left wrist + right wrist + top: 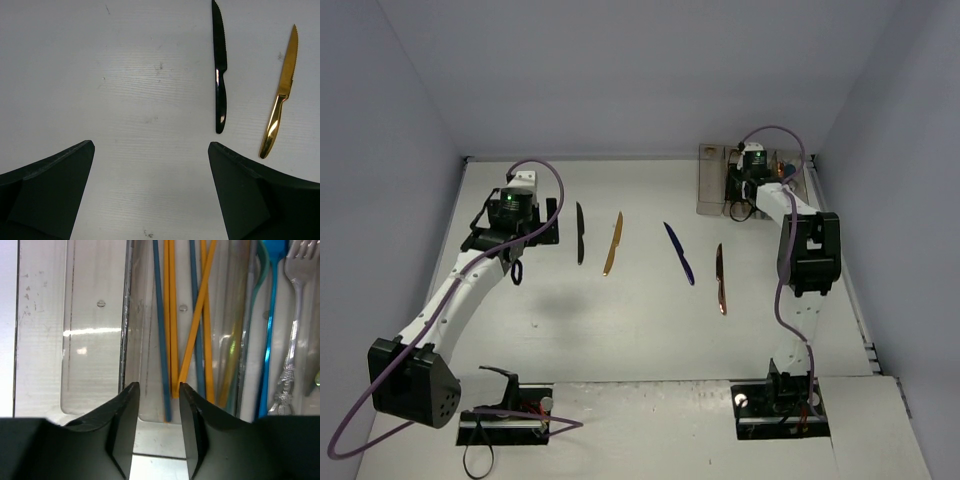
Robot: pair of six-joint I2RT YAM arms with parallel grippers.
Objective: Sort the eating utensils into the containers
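Observation:
Four knives lie on the table: black (pixel 580 233), gold (pixel 612 243), blue-purple (pixel 679 253) and copper (pixel 720 279). My left gripper (pixel 535 232) is open and empty above bare table, just left of the black knife (pixel 219 75) and the gold knife (pixel 280 115). The clear containers (pixel 712 180) stand at the back right. My right gripper (pixel 157 390) hovers over their near end, jaws a little apart and empty. Below it, orange and blue chopsticks (pixel 172 315) lie in the second bin. The leftmost bin (pixel 90 300) is empty.
A teal utensil (pixel 272 315) and a silver fork (pixel 296 315) lie in the bins to the right. White walls enclose the table on the left, back and right. The arm bases (pixel 510 415) sit at the near edge.

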